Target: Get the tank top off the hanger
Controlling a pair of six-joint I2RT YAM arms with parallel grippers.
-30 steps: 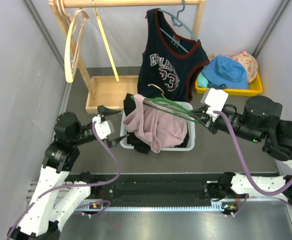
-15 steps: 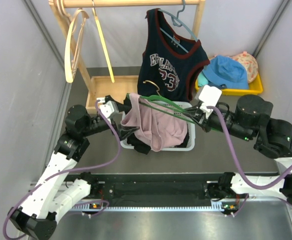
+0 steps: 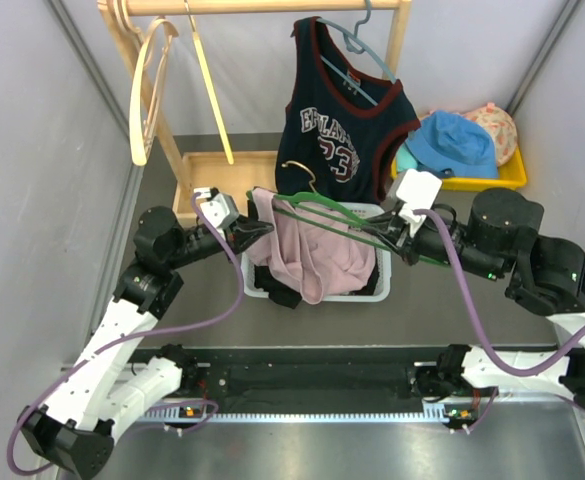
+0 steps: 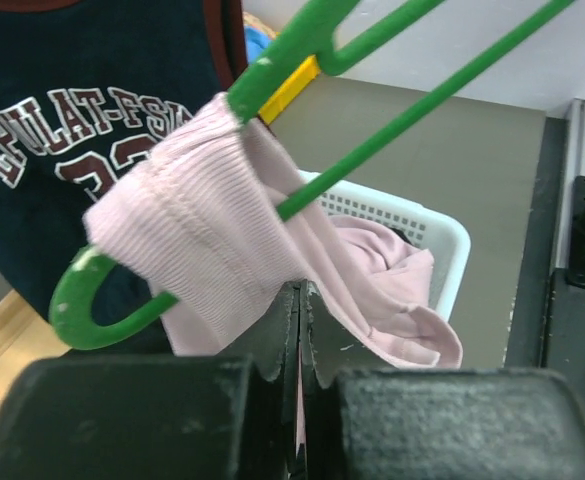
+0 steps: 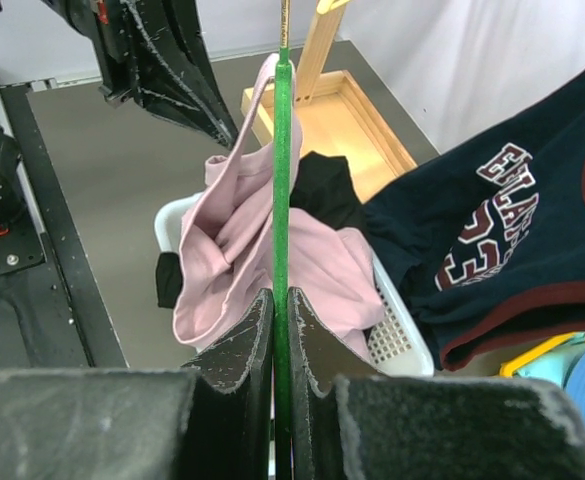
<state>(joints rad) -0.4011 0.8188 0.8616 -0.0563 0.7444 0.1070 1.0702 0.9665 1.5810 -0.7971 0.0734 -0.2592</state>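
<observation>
The left claw (image 4: 299, 300) shut in front of the tank top (image 4: 202, 230)
Spread wide to the left of the basket (image 4: 447, 232) a second earlier, the left claw was now shut in front of the pink tank top above the basket's left rim; the right claw (image 5: 280, 300) gripped the green hanger (image 5: 281, 150) carrying it.

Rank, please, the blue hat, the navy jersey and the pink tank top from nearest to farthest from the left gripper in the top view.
1. pink tank top: right at the left gripper's tips.
2. navy jersey: hanging behind, centre back.
3. blue hat: far back right.
</observation>
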